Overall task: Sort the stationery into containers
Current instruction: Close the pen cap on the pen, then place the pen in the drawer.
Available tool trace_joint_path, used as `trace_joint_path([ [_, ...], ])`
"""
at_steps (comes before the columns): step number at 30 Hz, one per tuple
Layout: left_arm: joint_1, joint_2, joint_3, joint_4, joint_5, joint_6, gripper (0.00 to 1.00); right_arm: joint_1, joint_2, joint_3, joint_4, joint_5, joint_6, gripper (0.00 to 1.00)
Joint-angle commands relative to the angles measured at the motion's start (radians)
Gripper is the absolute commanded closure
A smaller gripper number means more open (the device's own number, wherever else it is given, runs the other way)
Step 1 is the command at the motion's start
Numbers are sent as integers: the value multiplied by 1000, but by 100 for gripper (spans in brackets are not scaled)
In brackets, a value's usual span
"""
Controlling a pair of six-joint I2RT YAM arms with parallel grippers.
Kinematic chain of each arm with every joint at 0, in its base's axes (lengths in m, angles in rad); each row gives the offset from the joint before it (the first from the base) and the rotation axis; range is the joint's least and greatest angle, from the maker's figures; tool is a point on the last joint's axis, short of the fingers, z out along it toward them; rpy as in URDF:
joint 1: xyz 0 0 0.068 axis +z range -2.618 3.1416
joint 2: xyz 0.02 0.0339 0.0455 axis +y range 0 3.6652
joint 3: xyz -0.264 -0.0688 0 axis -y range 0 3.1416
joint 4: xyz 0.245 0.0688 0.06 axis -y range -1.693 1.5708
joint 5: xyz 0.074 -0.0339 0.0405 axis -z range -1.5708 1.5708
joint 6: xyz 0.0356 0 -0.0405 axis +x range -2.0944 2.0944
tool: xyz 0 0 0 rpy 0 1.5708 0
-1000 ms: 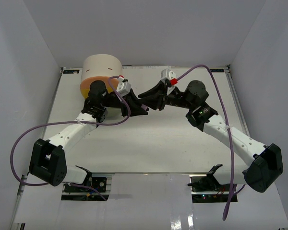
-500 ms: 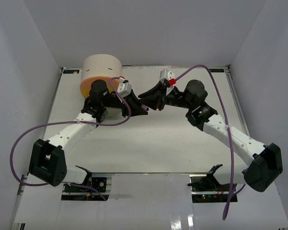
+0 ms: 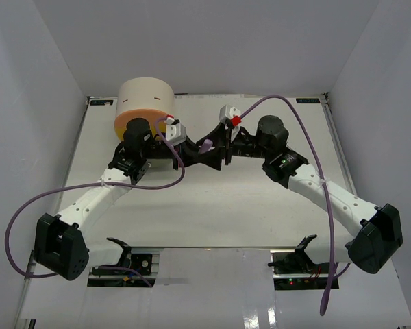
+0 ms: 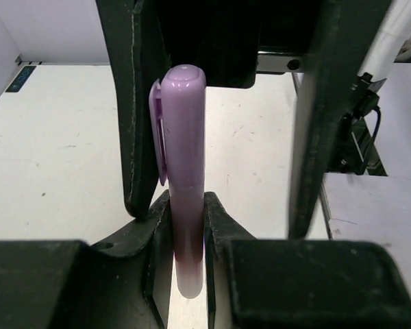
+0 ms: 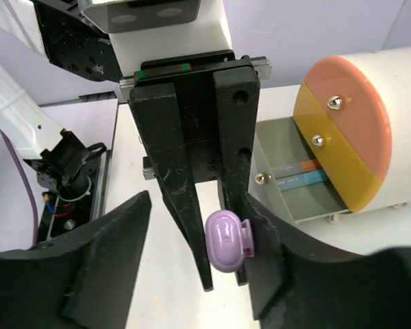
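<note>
pen (image 4: pixel 185 171), pastel purple with a rounded cap and side clip, sits above the table just beside the cabinet (image 5: pixel 397 123), near its open grey-green drawer (image 5: pixel 288 178). left gripper (image 4: pixel 187 219) is clamped on its barrel; right gripper (image 5: pixel 198 226) has its jaws apart around the cap.

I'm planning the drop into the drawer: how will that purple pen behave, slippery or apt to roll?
The purple pen looks like rigid plastic, so likely stiff and light. Its glossy round barrel may slip in the left end effector. The side clip should probably limit rolling.
</note>
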State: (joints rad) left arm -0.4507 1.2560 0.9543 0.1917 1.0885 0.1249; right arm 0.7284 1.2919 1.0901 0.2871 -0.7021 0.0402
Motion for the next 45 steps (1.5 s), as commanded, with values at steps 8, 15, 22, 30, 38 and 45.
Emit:
trace_joint_path([
  [8, -11, -109, -52, -228, -237, 151, 100, 19, -163, -53, -85, 72, 13, 11],
  [15, -9, -138, -54, -449, -544, 252, 99, -4, -313, -177, -126, 257, -23, 10],
  [22, 0, -115, -14, -586, -938, 410, 98, -14, -428, -354, -169, 300, -22, 10],
  [30, 49, 29, 57, -603, -1154, 625, 86, -18, -540, -490, -169, 299, -3, 10],
  [38, 107, 195, 159, -591, -1197, 789, 66, -20, -592, -553, -186, 294, 6, 10],
  [45, 109, 223, 167, -591, -1236, 806, 26, -23, -622, -567, -220, 320, 1, 10],
])
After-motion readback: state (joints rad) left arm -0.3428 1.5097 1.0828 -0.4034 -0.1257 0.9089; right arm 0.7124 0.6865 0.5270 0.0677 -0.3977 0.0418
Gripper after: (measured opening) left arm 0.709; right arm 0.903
